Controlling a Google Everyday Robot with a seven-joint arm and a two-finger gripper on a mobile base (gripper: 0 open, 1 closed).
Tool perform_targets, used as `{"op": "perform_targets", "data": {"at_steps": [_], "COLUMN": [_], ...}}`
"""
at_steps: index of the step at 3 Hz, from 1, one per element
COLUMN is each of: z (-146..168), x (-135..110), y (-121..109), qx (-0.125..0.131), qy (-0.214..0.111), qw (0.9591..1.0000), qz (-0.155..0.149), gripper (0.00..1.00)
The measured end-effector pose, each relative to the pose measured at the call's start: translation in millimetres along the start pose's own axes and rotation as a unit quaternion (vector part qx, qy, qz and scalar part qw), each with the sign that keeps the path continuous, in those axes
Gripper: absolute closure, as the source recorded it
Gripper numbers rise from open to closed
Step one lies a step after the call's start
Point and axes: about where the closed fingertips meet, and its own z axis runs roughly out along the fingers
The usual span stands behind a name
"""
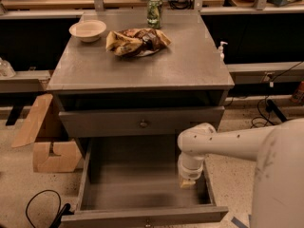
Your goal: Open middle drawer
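"Hand [188, 182] first: where does it sit?"

"It hangs inside the middle drawer [133, 182], near the right wall, pointing down at the drawer floor. The white arm [228, 140] reaches in from the right, and its rounded wrist stands just above the hand."

"Is it clenched, released, or grasping something?"

"It is closed, but whether it holds anything cannot be told from this angle. Only its pale tan tip shows under the wrist."

"And the drawer itself?"

"It is pulled well out from the grey cabinet towards the camera. Its plain grey inside is in full view and nothing lies in it. A small round knob [147, 222] shows at the centre of its front, at the lower edge of the view."

"What is above it?"

"The upper drawer [104, 123] has its own knob [143, 123] at centre and a dark gap over its front."

"And on the surface [185, 68]?"

"A pale bowl [88, 30] sits at the back left, a green can [154, 12] stands upright at the back centre, and a crumpled snack bag [137, 42] lies between and in front of them. Left of the cabinet, a cardboard box [47, 144] sits on the floor."
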Motion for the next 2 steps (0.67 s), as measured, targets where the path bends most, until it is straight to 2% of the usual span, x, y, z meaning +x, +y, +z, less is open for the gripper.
{"op": "perform_targets", "data": {"at_steps": [1, 2], "z": [-103.9, -218.5], "x": [25.4, 56.5], "y": [-0.3, 23.6], "qx": [0.043, 0.098], "qy": [0.017, 0.025], "qw": [0.9986, 0.994], "qz": [-0.027, -0.043], "gripper": [1.0, 1.0]}}
